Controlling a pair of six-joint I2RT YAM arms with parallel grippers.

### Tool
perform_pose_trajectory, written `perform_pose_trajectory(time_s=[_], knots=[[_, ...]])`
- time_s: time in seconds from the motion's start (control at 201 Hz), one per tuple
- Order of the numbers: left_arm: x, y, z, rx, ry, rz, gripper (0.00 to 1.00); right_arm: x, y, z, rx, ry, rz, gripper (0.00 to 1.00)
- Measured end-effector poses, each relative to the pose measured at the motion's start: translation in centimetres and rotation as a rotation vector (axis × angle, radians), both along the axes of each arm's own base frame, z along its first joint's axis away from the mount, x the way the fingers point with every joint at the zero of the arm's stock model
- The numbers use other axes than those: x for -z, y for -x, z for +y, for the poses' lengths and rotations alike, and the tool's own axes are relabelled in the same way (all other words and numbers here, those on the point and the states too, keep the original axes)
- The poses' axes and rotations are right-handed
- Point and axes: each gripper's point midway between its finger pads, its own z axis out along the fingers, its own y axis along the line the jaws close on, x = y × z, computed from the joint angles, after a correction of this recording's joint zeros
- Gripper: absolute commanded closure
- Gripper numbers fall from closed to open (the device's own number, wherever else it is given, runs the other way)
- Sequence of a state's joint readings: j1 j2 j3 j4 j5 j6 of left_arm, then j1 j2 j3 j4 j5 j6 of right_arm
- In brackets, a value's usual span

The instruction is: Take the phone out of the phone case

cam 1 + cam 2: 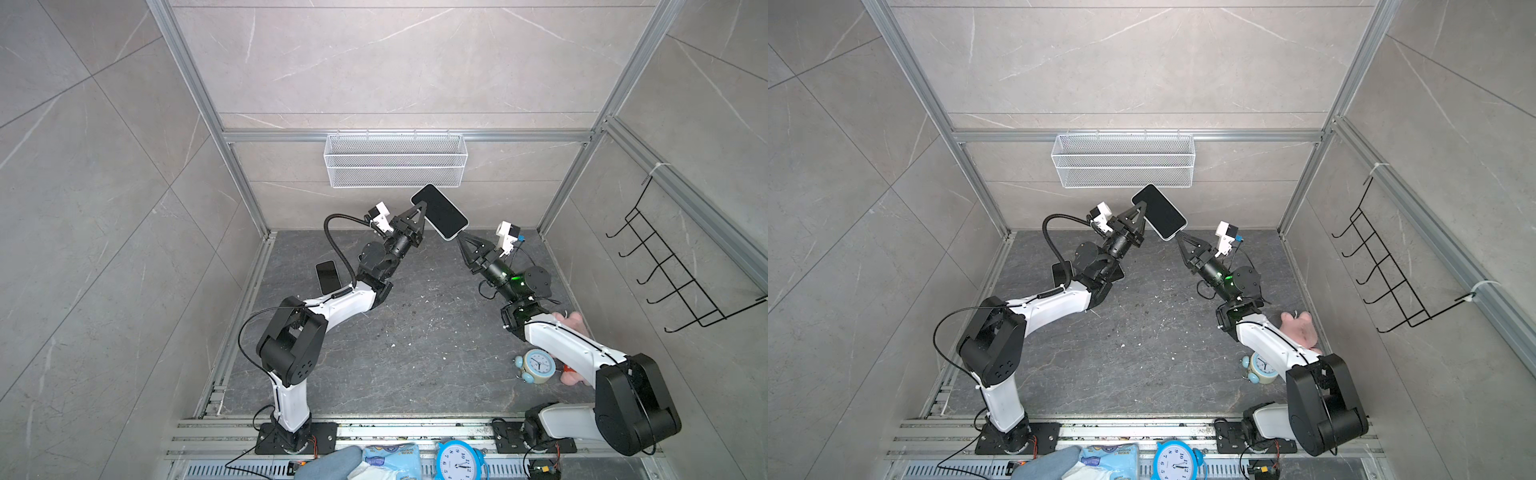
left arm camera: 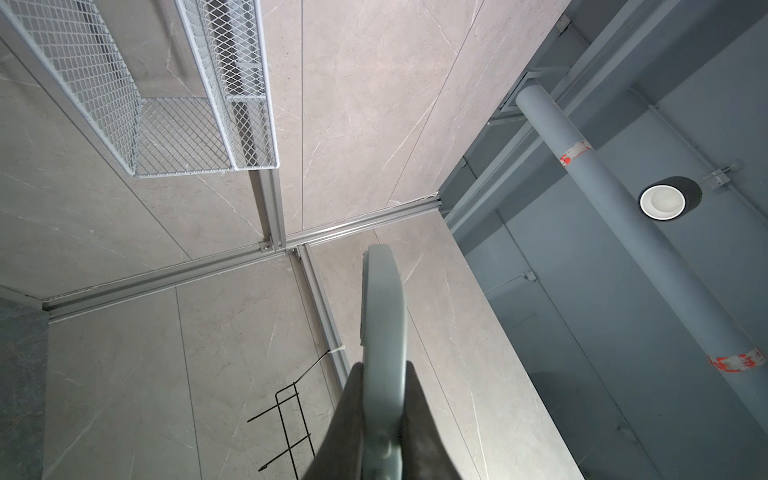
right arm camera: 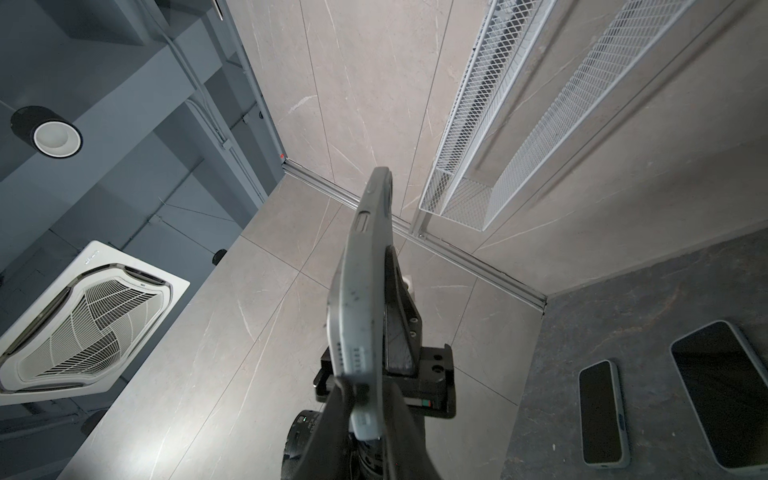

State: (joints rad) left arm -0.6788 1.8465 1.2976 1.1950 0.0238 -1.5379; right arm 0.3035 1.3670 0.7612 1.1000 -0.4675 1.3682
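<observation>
the phone (image 1: 439, 211) sat inside its pale grey phone case (image 2: 384, 328), held in the air between the two arms. it hung just in front of the white wire basket (image 1: 395, 160) on the back wall, and its dark screen faced up in both top views. the left gripper (image 1: 422, 208) was pinched narrow across one long edge of the cased phone, near its far end. the left wrist view showed its fingers (image 2: 349, 415) pressed on both faces. the right gripper (image 1: 459, 238) was clamped on the case's near bottom corner, with fingers (image 3: 403, 436) on either side of it. on the dark floor, well apart from all this, lay a smaller phone (image 3: 602, 419) and a larger phone (image 3: 727, 395). a blue alarm clock (image 1: 537, 365) stood beside the right arm.
</observation>
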Motion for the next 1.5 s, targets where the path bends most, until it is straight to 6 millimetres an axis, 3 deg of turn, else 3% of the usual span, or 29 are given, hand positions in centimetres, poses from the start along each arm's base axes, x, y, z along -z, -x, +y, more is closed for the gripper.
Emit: perform_pose_trajectory(time_s=[1.504], knots=[[1.7,-1.5,0.3,-0.080,-0.069,0.031,1.00,2.9,-2.1,0.3,0.033,0.054,0.102,0.84]])
